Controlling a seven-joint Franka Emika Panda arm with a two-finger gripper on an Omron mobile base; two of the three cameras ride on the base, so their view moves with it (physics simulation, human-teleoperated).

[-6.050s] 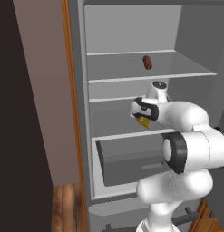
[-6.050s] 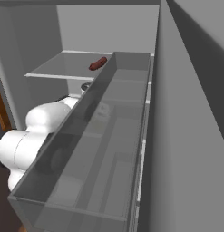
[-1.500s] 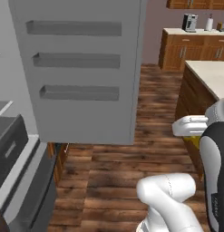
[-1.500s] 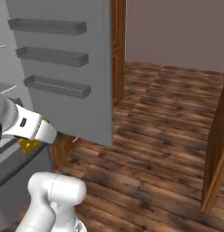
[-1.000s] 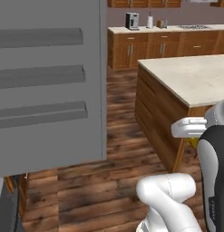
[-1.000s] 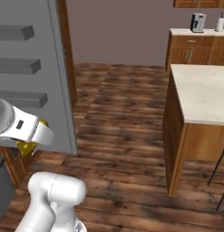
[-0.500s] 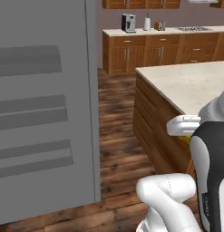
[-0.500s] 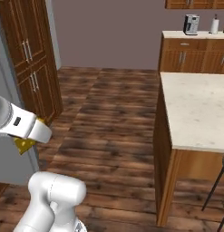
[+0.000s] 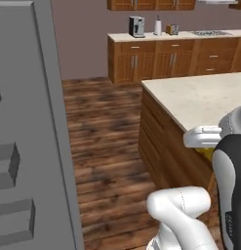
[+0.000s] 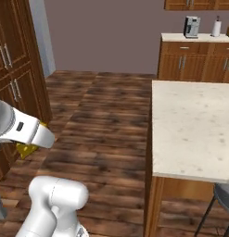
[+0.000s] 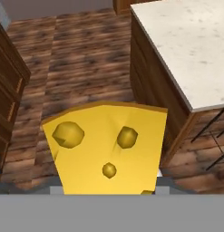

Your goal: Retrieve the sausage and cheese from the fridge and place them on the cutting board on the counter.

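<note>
1. The two-finger gripper (image 10: 30,144) is clamped on the bright yellow holed wedge of cheese (image 11: 106,147), which sits low and central in the hand view, carried clear of the fridge.
2. The beige speckled stone counter (image 11: 186,43) lies at upper right, its near edge just beyond the cheese.
3. Bare wooden floor (image 10: 104,120) at centre leaves free room to approach.

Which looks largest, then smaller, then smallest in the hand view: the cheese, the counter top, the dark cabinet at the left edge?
1. The cheese, though it sits right at the camera, so its apparent size is misleading.
2. The counter top.
3. The dark cabinet, cut off by the left edge, so its full size is unsure.
</note>
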